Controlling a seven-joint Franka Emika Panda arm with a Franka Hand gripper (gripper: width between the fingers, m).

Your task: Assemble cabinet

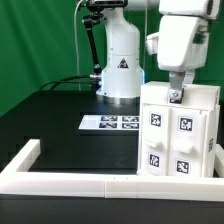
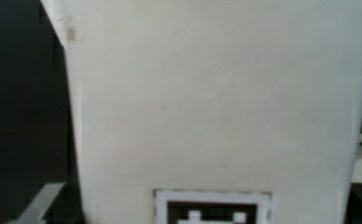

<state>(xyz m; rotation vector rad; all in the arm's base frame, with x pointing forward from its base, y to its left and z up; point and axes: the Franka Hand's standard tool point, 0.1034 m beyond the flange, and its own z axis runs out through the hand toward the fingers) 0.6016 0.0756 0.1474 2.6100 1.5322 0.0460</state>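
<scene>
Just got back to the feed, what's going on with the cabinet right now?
The gripper is down at the top edge of the cabinet, which stands upright at the exterior view's right, close to the white rail edging the table. Its tagged white panels face the camera. The marker board lies flat on the black table, apart from the cabinet. The wrist view is filled by a plain white cabinet face with a tag at its edge. The fingers are clamped on the cabinet's top edge.
</scene>
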